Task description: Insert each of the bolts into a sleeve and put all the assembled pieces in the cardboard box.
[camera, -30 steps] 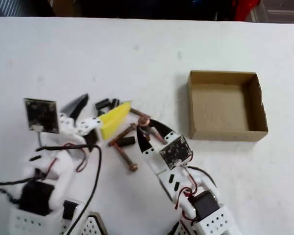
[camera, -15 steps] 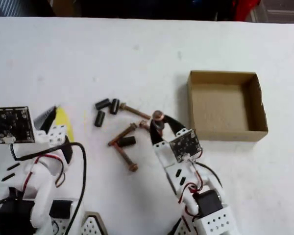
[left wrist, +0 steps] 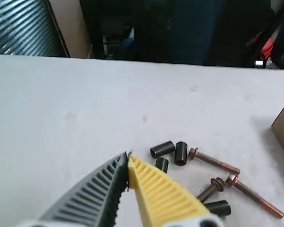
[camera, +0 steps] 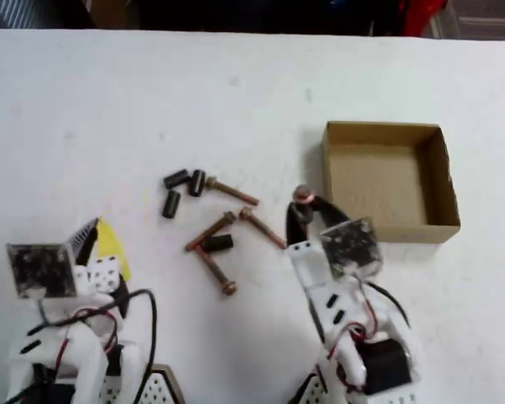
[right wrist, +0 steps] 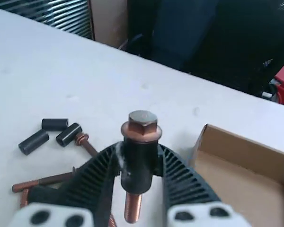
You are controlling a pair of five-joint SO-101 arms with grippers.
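**Gripping a sleeved bolt just beside the cardboard box**

The right gripper is clamped on the black sleeve. The copper-coloured bolt runs through the sleeve, hex head up and threaded tip poking out below. The upright hold seems chosen so that bolt and sleeve cannot slide apart on the way.

Seen from above, the box sits at the gripper's two o'clock, open-topped, its floor bare. On that reading, the step in hand is the delivery of a first assembled piece, and most of the task is yet to be done. The one obstacle is the box's near wall, which the hanging tip would need to clear before the jaws let go.

At the gripper's nine o'clock, four loose bolts and four loose sleeves lie scattered on the white table. The nearest bolt is close to the gripper but apart from it. One sleeve appears to butt against a bolt's head.

The left gripper sits at the pile's eight to nine o'clock, near the table's front edge. Its grey and yellow jaws are pressed together on nothing. It is well apart from the parts and off the line from the right arm to the box.
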